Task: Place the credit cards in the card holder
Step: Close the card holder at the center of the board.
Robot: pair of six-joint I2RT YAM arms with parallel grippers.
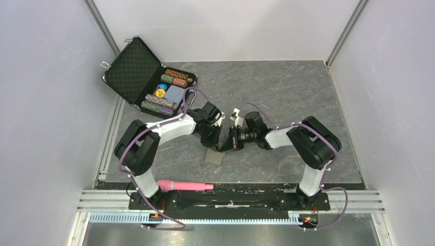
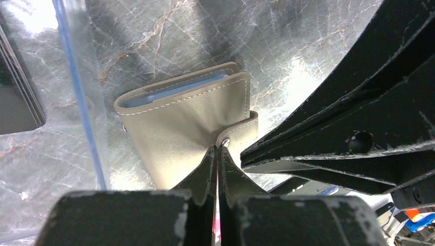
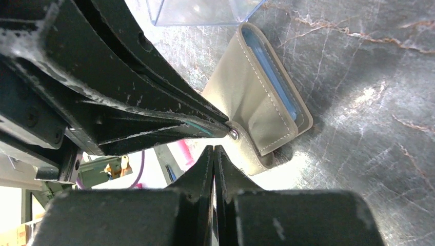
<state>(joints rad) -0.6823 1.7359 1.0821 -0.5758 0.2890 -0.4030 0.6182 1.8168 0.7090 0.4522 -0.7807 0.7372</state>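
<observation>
the card holder (image 2: 190, 120) lay near the front edge of the grey marbled table (image 2: 287, 46), about midway across, between the two arms, folded over with its light blue inside showing only as a thin line along the open edge. its closing tab (image 2: 241, 132) curled round from the far side, and the small metal snap (image 2: 225, 141) sat at the tab's free end.

the left end effector (image 2: 218, 154) had its fingers pressed together, their tips right at the snap and touching the end of the tab. whether a sliver of the tab was pinched between them could not be told. the right end effector (image 3: 214, 152) also had its fingers together with nothing between them, its tip just beside the tab on the side opposite the left one. in each wrist view the other arm's black fingers reached in from the side and ended at the same snap.

a clear plastic box (image 3: 205, 10) stood on the table just beyond the holder. past its wall, at the left edge of the left wrist view, a dark flat piece (image 2: 15, 97) lay on the table; too little of it showed to say whether it was a card.

in the top view an open black case (image 1: 134, 69) with rows of poker chips (image 1: 166, 92) sat at the far left corner, well apart from the holder, and a pink rod (image 1: 184, 185) lay beside the left arm's base.
</observation>
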